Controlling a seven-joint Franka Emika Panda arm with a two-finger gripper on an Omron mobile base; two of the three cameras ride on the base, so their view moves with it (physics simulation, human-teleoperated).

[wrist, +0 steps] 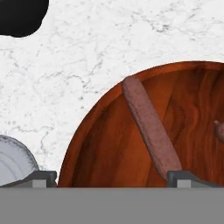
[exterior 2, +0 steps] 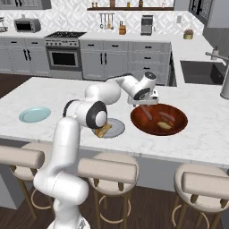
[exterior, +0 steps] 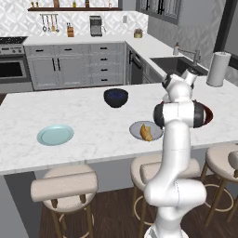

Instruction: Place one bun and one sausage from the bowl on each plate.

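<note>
Gripper: the gripper [wrist: 111, 177] hung over the far-left part of the reddish-brown bowl [wrist: 109, 144], fingers spread wide, holding nothing.
Hand view: 1 sausage [wrist: 148, 127] lay on the bowl's slope, its lower end by 1 fingertip [wrist: 186, 178]; the grey plate [wrist: 13, 162] edged in at lower left.
Right base view: the bowl [exterior 2: 179, 127] held 2 sausages and 1 bun [exterior 2: 164, 126]; a bun [exterior 2: 103, 130] lay on the grey plate [exterior 2: 117, 129].
Left base view: the arm hid most of the bowl; the dark blue bowl [exterior: 115, 97] stood behind.
Teal plate: the teal plate [exterior: 55, 134] sat bare, well apart to the left.
</note>
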